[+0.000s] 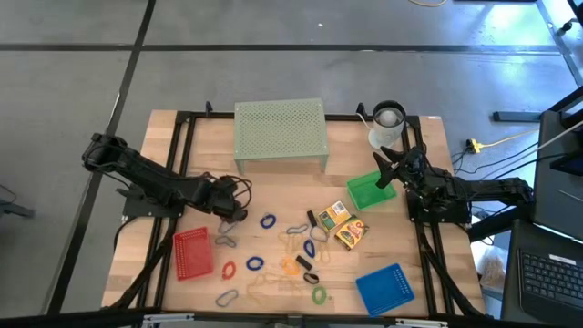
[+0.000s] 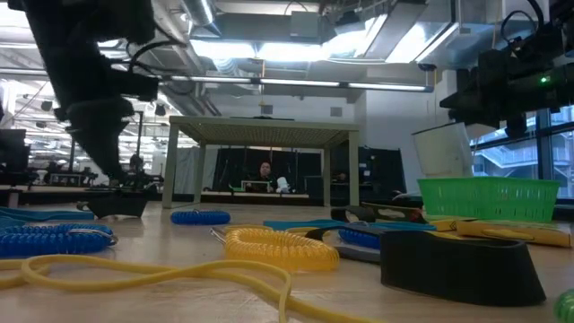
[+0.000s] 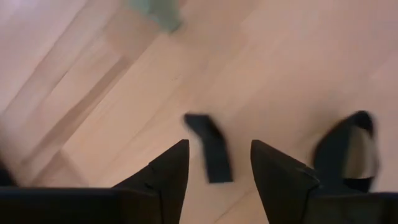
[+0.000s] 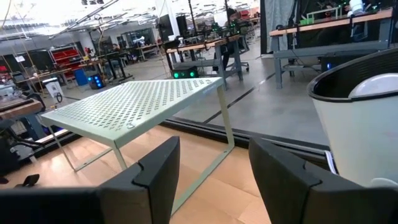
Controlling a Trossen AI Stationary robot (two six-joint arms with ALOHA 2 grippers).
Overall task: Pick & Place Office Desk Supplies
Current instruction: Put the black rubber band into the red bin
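The office desk supplies lie loose on the middle of the wooden table: blue rings (image 1: 267,220), a red ring (image 1: 229,270), a green ring (image 1: 319,294), black clips (image 1: 311,219) and two yellow boxes (image 1: 333,217). My left gripper (image 1: 230,214) points steeply down over the table, just beyond the red tray (image 1: 192,252). It is open, and a flat black clip (image 3: 210,149) lies on the wood ahead of its fingertips (image 3: 214,165). My right gripper (image 4: 214,162) waits open and level above the green tray (image 1: 367,191), empty.
A pale green mesh riser (image 1: 280,132) stands at the far middle, with a white cup (image 1: 387,123) to its right. A blue tray (image 1: 384,287) sits at the near right. A second dark item (image 3: 348,149) lies close beside the left gripper. Black frame rails run along both table sides.
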